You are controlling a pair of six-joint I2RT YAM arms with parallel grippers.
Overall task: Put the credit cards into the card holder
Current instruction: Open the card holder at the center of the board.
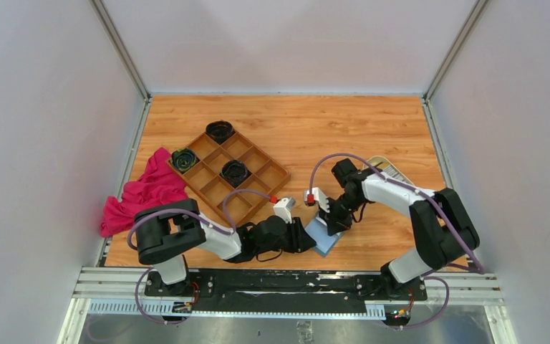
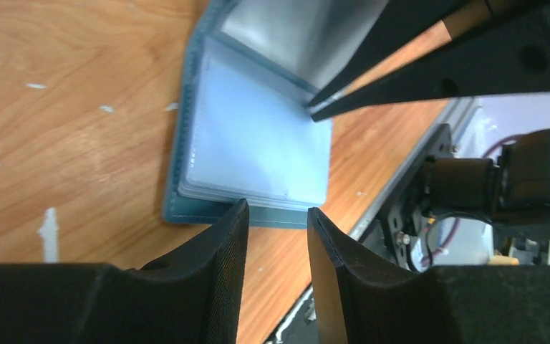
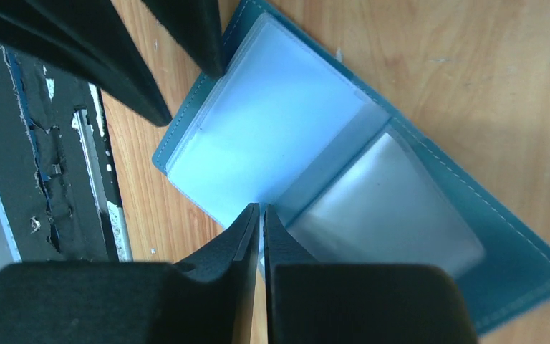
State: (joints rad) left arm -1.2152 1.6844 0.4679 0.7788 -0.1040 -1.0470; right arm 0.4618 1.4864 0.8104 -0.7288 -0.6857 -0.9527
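Card holder [image 1: 324, 241] lies opened flat on the wooden table [image 1: 329, 129], teal cover down and clear plastic sleeves facing up. One page [image 3: 265, 129] shows pale blue-white, with several sleeve edges stacked beneath it. The other page [image 3: 394, 208] looks greyer. Whether a credit card sits inside either sleeve cannot be told.

Left gripper [image 2: 278, 209] reaches the holder from its left side, jaws parted with nothing between them. Its tips sit at the outer edge of the pale page, and whether they touch it cannot be judged. Right gripper [image 3: 261, 209] comes down on the holder from its far side, tips at the fold between the two pages. Its fingers [image 2: 415, 79] are drawn almost together, leaving only a thin slit with a pale sliver in it. That sliver may be a card, a sleeve edge or just the page behind; the views do not settle it.

Beyond the holder and to its left stands a brown wooden compartment tray [image 1: 215, 188], three of its cells holding dark coiled items [image 1: 234, 172]. Further left of the holder, past that tray, a pink cloth [image 1: 147, 195] lies crumpled. Beyond the holder to its right, a cream oval tray [image 1: 388, 164] peeks out from behind the right arm [image 1: 401, 193].
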